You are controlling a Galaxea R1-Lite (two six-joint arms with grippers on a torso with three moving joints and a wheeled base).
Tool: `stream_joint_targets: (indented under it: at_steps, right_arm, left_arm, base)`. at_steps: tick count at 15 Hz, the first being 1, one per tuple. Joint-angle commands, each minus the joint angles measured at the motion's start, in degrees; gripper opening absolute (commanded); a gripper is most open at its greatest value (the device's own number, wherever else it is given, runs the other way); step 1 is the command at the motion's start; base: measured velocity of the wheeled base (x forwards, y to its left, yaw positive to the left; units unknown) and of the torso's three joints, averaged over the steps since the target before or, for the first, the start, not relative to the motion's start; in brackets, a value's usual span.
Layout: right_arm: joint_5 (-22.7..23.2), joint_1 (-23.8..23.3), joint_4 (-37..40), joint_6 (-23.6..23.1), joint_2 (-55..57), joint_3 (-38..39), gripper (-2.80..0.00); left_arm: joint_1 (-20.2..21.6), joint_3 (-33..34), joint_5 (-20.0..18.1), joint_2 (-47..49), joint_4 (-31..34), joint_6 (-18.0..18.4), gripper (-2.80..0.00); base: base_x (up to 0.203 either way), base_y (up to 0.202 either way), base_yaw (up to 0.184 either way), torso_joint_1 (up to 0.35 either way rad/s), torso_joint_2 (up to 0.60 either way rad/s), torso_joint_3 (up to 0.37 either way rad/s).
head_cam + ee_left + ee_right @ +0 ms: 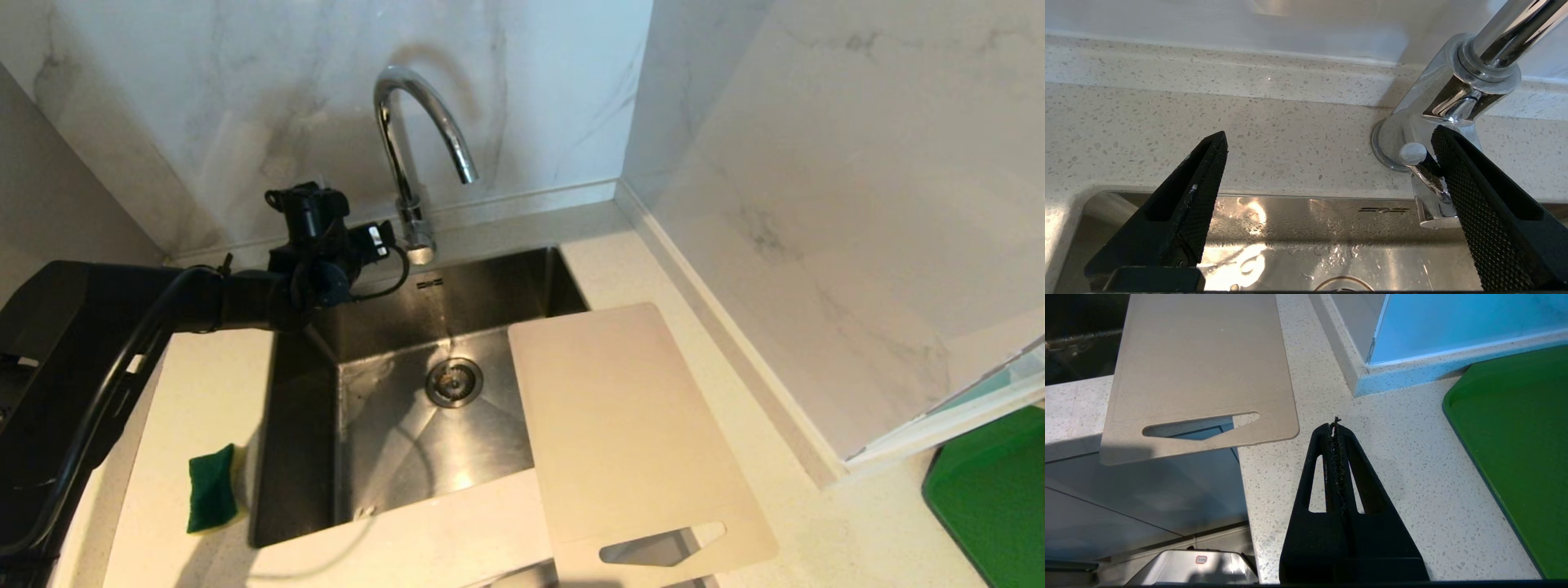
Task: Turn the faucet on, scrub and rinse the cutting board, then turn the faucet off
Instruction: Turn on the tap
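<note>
Two grippers are noted: the left gripper (1327, 141) is spread wide at the faucet (412, 155) base, one finger (1474, 192) beside its lever (1423, 167); the right gripper (1336, 426) is pressed together, empty, above the counter (1404, 465). The cutting board (629, 425) is laid across the sink (392, 441) edge.

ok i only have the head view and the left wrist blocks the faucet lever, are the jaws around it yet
observer: no. In the left wrist view the left gripper has its jaws wide open. One finger is right against the lever at the base of the faucet, and the other is well clear of it.
operator: and the right arm, can't see it at all
observer: the right wrist view shows the right gripper shut on nothing. It is over the counter, between the handle end of the cutting board and a green tray.
</note>
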Motion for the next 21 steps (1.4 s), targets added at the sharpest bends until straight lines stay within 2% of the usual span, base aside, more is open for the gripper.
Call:
stream_joint_targets:
  at_steps: [1,12,21]
  right_arm:
    - [0.02,0.01,0.00,-0.03,0.00,0.00,-2.80]
    - [0.02,0.01,0.00,-0.03,0.00,0.00,-2.80]
    - [0.02,0.01,0.00,-0.03,0.00,0.00,-2.80]
  left_arm:
    - [-0.30,0.14,0.45,-0.67,0.02,-0.62,0.00]
    - [-0.54,0.14,0.93,0.52,0.27,-0.85,0.00]
    - [-0.63,0.75,1.28,0.18,5.02,-1.73,0.00]
  base:
    - [0.000,0.000,0.000,0.000,0.00,0.000]
    - [0.000,0.000,0.000,0.000,0.00,0.000]
    - [0.000,0.000,0.000,0.000,0.00,0.000]
